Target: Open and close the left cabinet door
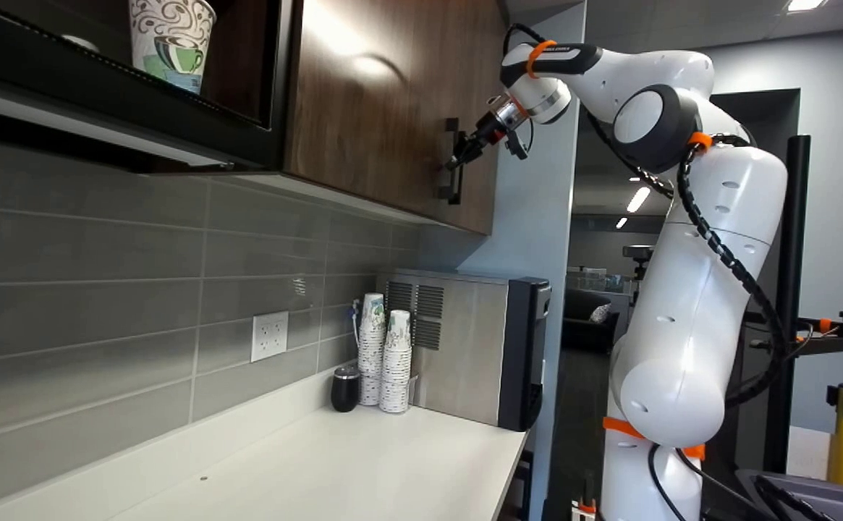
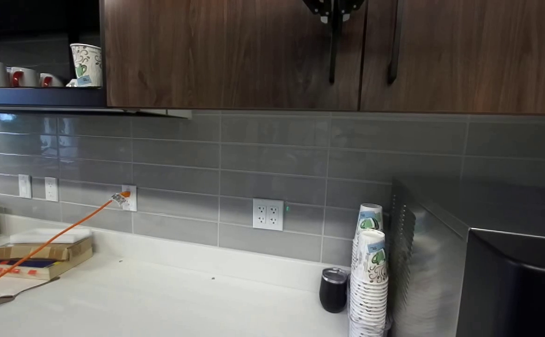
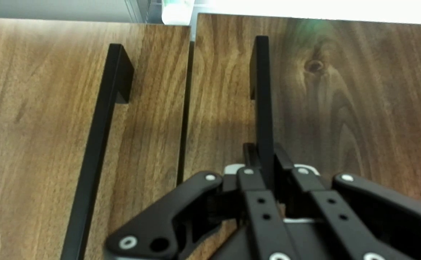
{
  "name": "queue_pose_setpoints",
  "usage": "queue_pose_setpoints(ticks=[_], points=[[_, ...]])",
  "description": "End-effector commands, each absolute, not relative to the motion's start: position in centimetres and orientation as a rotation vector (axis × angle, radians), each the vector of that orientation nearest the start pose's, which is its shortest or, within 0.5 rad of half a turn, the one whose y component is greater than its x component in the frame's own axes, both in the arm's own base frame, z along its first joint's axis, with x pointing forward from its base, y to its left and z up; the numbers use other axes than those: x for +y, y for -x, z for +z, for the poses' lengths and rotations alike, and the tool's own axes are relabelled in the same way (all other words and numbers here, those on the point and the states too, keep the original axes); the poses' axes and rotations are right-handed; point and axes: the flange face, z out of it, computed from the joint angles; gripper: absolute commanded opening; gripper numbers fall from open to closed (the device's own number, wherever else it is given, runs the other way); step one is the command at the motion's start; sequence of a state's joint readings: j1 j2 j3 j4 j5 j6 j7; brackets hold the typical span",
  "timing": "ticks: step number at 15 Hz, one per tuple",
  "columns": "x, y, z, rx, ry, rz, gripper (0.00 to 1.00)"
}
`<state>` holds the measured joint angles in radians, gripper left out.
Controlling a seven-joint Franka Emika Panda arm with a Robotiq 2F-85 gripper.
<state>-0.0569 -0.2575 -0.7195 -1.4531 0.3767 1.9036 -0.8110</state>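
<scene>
The left cabinet door is a dark-brown wood-grain panel in both exterior views (image 1: 370, 101) (image 2: 235, 56). In the wrist view, which stands upside down, it is the right panel (image 3: 326, 108). It looks shut or nearly so; its lower edge sits slightly offset from the neighbouring door there. Its black bar handle (image 2: 332, 61) runs vertically and also shows in the wrist view (image 3: 263, 94). My gripper (image 3: 263, 153) has its fingers close on both sides of this handle and appears shut on it. The gripper also shows in both exterior views (image 1: 453, 163) (image 2: 335, 19).
The right cabinet door (image 2: 468, 56) with its own bar handle (image 2: 396, 47) is close beside. An open black-framed shelf (image 2: 43, 96) holds mugs and a patterned cup (image 2: 86, 65). Below are cup stacks (image 2: 368, 285), a black tumbler (image 2: 333, 290) and a steel machine (image 1: 457, 340) on the counter.
</scene>
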Motion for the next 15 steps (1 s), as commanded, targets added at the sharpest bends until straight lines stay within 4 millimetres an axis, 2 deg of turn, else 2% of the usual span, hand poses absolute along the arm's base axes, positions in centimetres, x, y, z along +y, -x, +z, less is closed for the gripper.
queue_pose_setpoints(ticks=[1,5,15], points=[[-37.3,-27.3,83.3,0.152,2.975,-1.279,0.03],[-34.9,-25.0,83.0,0.325,3.027,-1.236,0.03],[-26.6,-22.2,80.2,0.658,3.093,-1.290,0.03]])
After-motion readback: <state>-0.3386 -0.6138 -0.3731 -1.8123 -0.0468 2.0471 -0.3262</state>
